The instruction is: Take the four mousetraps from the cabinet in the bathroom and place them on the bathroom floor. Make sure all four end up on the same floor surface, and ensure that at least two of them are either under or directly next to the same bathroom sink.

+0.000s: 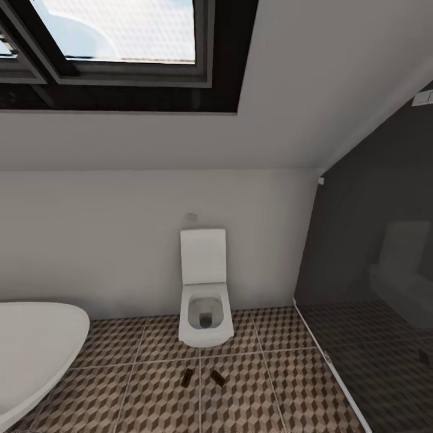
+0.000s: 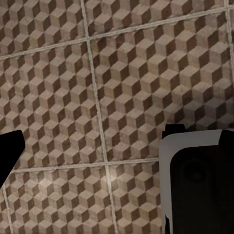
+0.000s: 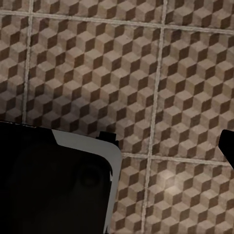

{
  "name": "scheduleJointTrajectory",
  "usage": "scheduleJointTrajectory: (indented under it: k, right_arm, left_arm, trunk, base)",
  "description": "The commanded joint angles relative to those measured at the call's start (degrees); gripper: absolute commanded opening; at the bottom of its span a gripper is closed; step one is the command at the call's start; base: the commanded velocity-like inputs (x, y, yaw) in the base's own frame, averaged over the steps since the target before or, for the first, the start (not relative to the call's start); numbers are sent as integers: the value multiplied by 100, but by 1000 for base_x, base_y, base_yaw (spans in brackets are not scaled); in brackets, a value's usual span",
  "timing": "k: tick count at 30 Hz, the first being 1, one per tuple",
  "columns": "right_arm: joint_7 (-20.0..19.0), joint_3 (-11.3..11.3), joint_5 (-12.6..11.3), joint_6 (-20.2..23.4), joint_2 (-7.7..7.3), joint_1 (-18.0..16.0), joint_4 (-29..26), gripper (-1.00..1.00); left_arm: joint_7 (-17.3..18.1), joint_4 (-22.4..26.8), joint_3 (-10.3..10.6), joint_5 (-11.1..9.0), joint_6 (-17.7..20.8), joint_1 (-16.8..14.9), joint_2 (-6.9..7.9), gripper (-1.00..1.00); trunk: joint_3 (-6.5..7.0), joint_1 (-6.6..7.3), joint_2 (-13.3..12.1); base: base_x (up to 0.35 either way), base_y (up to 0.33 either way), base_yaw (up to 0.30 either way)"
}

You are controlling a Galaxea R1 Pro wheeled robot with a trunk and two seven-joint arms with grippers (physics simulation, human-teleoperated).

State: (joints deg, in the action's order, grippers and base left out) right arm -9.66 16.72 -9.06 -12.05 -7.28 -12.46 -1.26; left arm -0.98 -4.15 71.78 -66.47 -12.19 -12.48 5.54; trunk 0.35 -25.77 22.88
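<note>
Two small brown mousetraps lie on the cube-patterned bathroom floor (image 1: 150,361) just in front of the toilet, one (image 1: 187,377) left of a grout line and the other (image 1: 218,377) right of it. The cabinet and the bathroom sink are out of view. In the left wrist view my left gripper (image 2: 119,144) hangs over bare tiles (image 2: 122,73), a dark fingertip (image 2: 9,151) at the frame's edge and nothing between the fingers. My right gripper (image 3: 117,141) also hangs over bare tiles (image 3: 97,63), with one fingertip (image 3: 229,146) at the frame's edge.
A white toilet (image 1: 204,294) stands against the far wall. The white curved bathtub (image 1: 33,349) fills the near left. A glass shower screen (image 1: 373,282) with a dark floor closes the right side. Part of my black and white base shows in both wrist views (image 2: 195,185) (image 3: 53,180).
</note>
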Motion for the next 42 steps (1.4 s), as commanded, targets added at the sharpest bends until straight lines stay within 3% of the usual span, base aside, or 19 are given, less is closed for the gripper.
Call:
scheduleJointTrajectory:
  k: [1, 14, 25, 42]
  right_arm:
    - [-27, 37, -62, -17, -2, -2, 8, 100]
    - [-27, 39, -63, -17, -2, -2, 8, 100]
    - [-27, 40, -67, -22, -2, -2, 3, 100]
    - [-27, 35, -66, -23, -2, -2, 2, 100]
  left_arm:
    - [-6, -2, 38, -15, -13, 0, -1, 100]
    - [7, 5, 39, -15, -16, 0, -14, 100]
    - [10, 2, 38, -15, -13, 0, -203, 100]
    - [10, 2, 38, -15, -11, 0, -220, 100]
  trunk:
    - [-12, -2, 4]
    - [-132, -2, 4]
    - [-233, -2, 4]
    - [-390, -2, 4]
  base:
    - [0, 0, 0]
    - [0, 0, 0]
    - [0, 0, 0]
    - [0, 0, 0]
